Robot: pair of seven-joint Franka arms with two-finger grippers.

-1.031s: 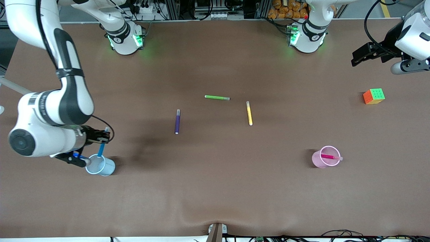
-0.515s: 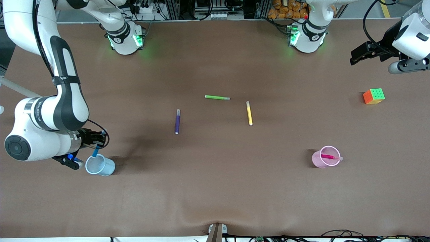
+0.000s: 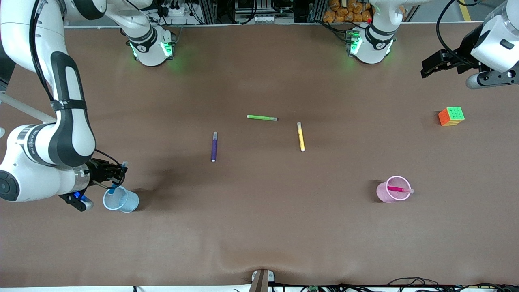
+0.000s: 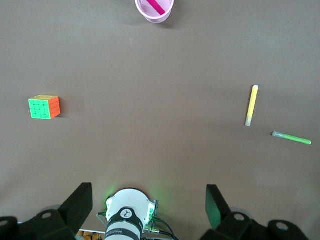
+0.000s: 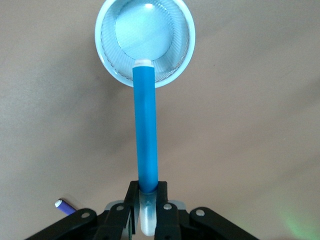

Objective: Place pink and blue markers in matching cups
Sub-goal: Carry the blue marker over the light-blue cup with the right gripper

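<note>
Right wrist view alone shows the right gripper clamped on the blue marker's capped end, white tip over the blue cup's rim. Front view alone shows the whole brown desk: blue cup near the right arm's edge, pink cup toward the left arm's end with the pink marker inside, leaning on the rim. Purple pen, green pen and yellow pen lie mid-desk, cube near the left arm's edge. Racks and cables line the robots' edge. Left gripper waits in the air near the desk corner by the cube, fingers spread wide, holding nothing.
</note>
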